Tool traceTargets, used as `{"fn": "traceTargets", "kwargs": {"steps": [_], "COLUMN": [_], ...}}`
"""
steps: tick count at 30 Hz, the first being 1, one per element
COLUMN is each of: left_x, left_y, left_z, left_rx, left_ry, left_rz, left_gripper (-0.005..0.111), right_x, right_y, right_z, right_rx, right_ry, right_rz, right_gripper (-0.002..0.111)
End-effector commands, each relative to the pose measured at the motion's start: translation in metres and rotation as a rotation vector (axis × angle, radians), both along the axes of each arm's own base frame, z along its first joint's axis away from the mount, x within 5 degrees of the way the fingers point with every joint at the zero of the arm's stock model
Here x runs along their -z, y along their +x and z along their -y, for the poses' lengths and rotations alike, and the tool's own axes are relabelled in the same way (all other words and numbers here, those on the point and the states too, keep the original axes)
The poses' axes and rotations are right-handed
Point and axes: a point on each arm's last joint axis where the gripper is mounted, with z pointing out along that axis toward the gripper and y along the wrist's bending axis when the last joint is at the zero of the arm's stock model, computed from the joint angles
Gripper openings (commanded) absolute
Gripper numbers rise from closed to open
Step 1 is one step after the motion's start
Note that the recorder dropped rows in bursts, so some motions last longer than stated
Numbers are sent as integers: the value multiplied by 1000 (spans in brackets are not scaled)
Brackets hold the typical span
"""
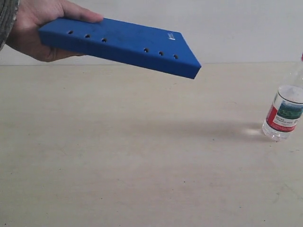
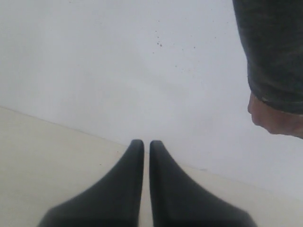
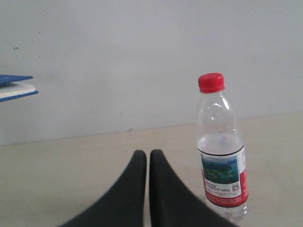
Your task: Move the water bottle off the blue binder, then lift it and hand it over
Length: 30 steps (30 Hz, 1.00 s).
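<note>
Table (image 1: 142,179): pale surface below everything.
Blue binder (image 1: 123,42): tilted in the air above the table's left side.
Water bottle (image 1: 284,113): upright on the table, far right, well apart from the binder.
Hand (image 1: 33,23): grasping the binder's left end.
Left gripper (image 2: 147,144): fingers closed together, holding nothing.
Right gripper (image 3: 147,153): likewise closed, near the bottle.

A pale beige table (image 1: 142,179) meets a plain white wall (image 1: 236,28), marked by what may be a few small dark specks (image 2: 158,43).

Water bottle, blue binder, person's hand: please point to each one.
water bottle (image 3: 221,146), right wrist view, clear wall above label
blue binder (image 1: 123,39), exterior view, broad holed face
hand (image 1: 34,20), exterior view, base of thumb
</note>
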Motion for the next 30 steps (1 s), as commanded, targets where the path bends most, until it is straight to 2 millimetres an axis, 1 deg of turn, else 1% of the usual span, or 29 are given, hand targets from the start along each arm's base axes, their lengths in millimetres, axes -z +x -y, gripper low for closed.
{"fn": "traceTargets", "kwargs": {"steps": [1,3,4,6,7,8,10,14,17,20,23,25,28,30], "left_x": [0,0,0,0,0,0,0,0,0,0,0,0,0,0], "left_y": [0,0,0,0,0,0,0,0,0,0,0,0,0,0], "left_z": [0,0,0,0,0,0,0,0,0,0,0,0,0,0], "left_rx": [7,7,7,7,7,7,7,7,7,7,7,7,7,7], "left_ry": [-10,-10,-10,-10,-10,-10,-10,-10,-10,-10,-10,-10,-10,-10], "left_rz": [1,1,1,1,1,1,1,1,1,1,1,1,1,1], "left_gripper": [4,4,4,4,4,4,4,4,4,4,4,4,4,4], "right_x": [6,11,13,12,13,19,26,29,26,28,31,32,34,36], "right_y": [0,0,0,-1,-1,-1,-3,-3,-2,-2,-3,-3,-4,-4], "right_z": [3,2,-1,-2,-2,-2,-3,0,0,5,10,11,8,6], "right_rx": [35,20,-10,-21,-24,-39,-57,-6,2,95,200,243,232,212], "right_ry": [-77,-213,-368,-401,-394,-366,-330,-308,-290,-292,-214,-129,-26,-48], "right_rz": [-40,-75,-66,-52,-64,-132,-212,-256,-228,-265,-317,-338,-361,-380], "right_gripper": [0,0,0,0,0,0,0,0,0,0,0,0,0,0]}}
